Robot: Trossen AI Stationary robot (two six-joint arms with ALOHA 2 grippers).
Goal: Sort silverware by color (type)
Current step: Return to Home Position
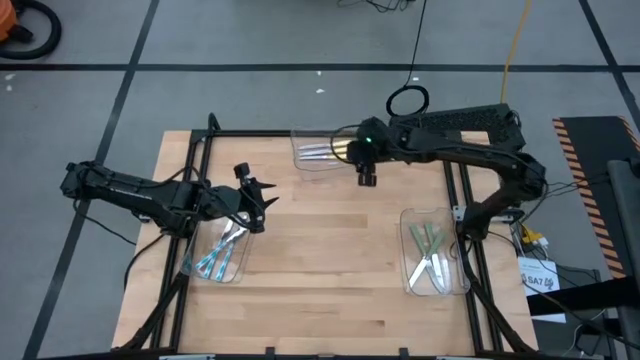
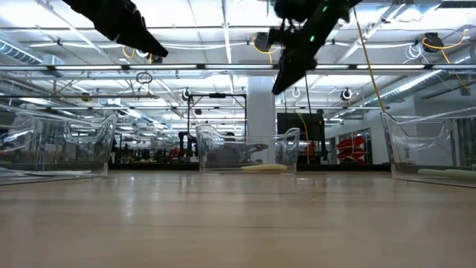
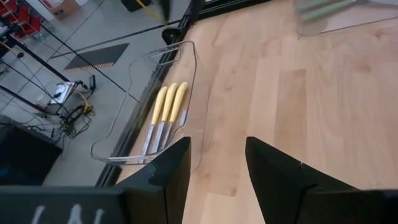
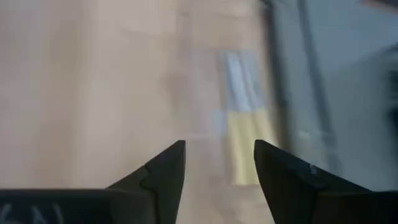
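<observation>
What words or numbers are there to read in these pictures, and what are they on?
"SA7": on a white tag right of the table; the rest of it is too small to read.
White letters below the left hand and the right hand: cut off, unreadable.

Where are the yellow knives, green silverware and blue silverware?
yellow knives (image 3: 169,102), left wrist view, on the middle knife's yellow handle.
green silverware (image 1: 431,240), high view, on a green handle.
blue silverware (image 1: 210,264), high view, on a blue handle.

My left arm (image 1: 130,192) and right arm (image 1: 470,145) are matte black and jointed; a green light (image 1: 367,141) glows on the right wrist; my fingers (image 3: 163,180) are dark angular wedges.
</observation>
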